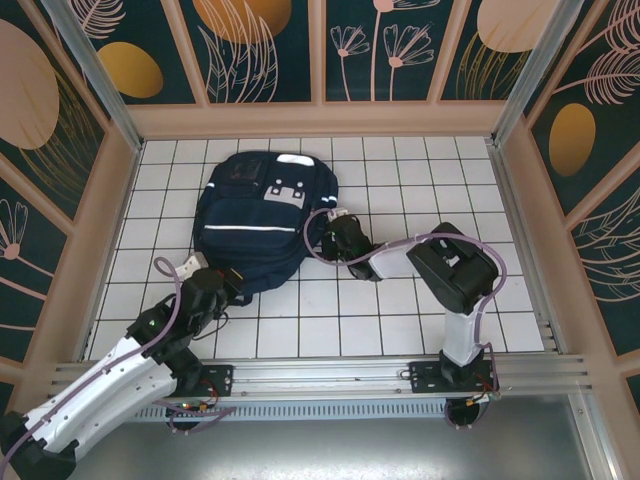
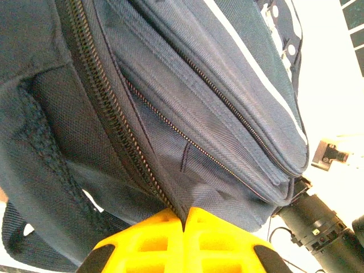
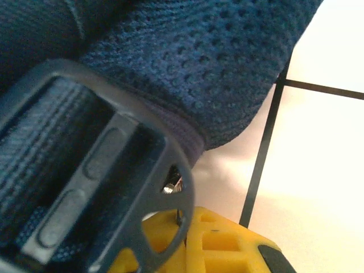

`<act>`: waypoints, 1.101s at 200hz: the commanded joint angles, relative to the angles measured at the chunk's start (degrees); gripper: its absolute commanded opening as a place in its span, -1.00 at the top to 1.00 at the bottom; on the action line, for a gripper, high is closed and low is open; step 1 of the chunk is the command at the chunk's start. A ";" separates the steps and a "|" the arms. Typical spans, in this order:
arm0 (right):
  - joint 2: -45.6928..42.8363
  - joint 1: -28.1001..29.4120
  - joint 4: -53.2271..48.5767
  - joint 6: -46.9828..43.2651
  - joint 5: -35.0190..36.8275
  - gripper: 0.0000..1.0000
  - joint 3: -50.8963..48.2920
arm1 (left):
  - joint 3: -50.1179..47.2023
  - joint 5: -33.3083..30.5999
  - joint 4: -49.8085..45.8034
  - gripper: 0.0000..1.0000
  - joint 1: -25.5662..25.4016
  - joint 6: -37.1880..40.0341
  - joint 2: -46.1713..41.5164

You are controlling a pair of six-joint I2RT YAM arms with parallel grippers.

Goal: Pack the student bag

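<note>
The student bag point(image 1: 258, 215), a navy backpack with a thin white stripe and grey-white patches, lies flat on the white tiled table point(image 1: 430, 170), left of centre. My left gripper point(image 1: 230, 284) is at its near edge. In the left wrist view its yellow fingers point(image 2: 153, 239) are shut on a fold of the student bag's point(image 2: 187, 102) fabric beside a long zipper. My right gripper point(image 1: 331, 233) is at the bag's right side. The right wrist view has its yellow fingers point(image 3: 222, 242) shut on a thin metal piece under a black strap buckle point(image 3: 96, 170) and blue mesh padding point(image 3: 199, 62).
Wooden walls with patterned panels point(image 1: 260, 50) close in the table on three sides. An aluminium rail point(image 1: 340, 375) runs along the near edge, where both arm bases are bolted. The right arm's black elbow point(image 1: 455, 268) stands right of the bag.
</note>
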 commanded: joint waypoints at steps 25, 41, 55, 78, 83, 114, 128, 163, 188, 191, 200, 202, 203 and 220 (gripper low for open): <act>0.48 -7.16 -3.46 2.37 5.48 1.00 -0.50 | 0.54 -4.06 -0.44 1.00 0.37 2.78 -3.21; -1.84 -6.07 -2.87 2.45 5.33 1.00 -1.58 | 0.11 -0.47 6.25 1.00 0.38 4.96 -1.08; -4.38 -5.54 -3.51 3.13 5.94 1.00 -2.15 | 0.71 2.66 11.85 1.00 0.45 6.31 1.88; -10.52 -5.96 -5.39 4.06 10.86 1.00 -3.53 | 4.66 7.10 18.12 1.00 0.44 9.81 9.02; -12.15 -6.43 -5.81 4.19 11.53 1.00 -3.93 | 5.69 7.76 19.01 1.00 0.35 10.43 10.36; -20.21 -9.97 -9.54 4.90 11.67 1.00 -5.69 | 10.85 9.25 22.42 1.00 0.27 13.18 16.03; -23.00 -12.22 -10.24 4.30 11.28 1.00 -7.49 | 12.36 8.71 22.88 1.00 0.32 13.32 17.54; -28.56 -16.63 -11.44 5.11 11.58 1.00 -13.38 | 12.20 7.60 24.13 0.87 0.28 12.68 18.81; -29.51 -20.16 -10.53 5.91 8.45 1.00 -15.09 | 11.23 6.37 23.75 0.51 0.32 12.66 19.33; -29.27 -20.23 -10.48 5.79 8.61 1.00 -15.05 | 11.16 6.17 23.79 0.43 0.28 12.75 19.37; -28.51 -20.23 -10.55 5.65 9.20 1.00 -14.68 | 10.97 5.66 23.93 0.31 0.32 13.49 19.68; -28.35 -20.21 -10.66 5.65 9.20 1.00 -14.53 | 10.91 5.47 23.86 0.28 0.28 13.56 19.80; -28.30 -20.24 -10.70 5.69 9.20 1.00 -14.50 | 10.94 5.36 23.81 0.26 0.28 13.66 19.84; -27.86 -20.16 -11.06 5.80 9.20 0.58 -14.12 | 11.49 3.72 22.86 -0.10 0.28 15.58 21.15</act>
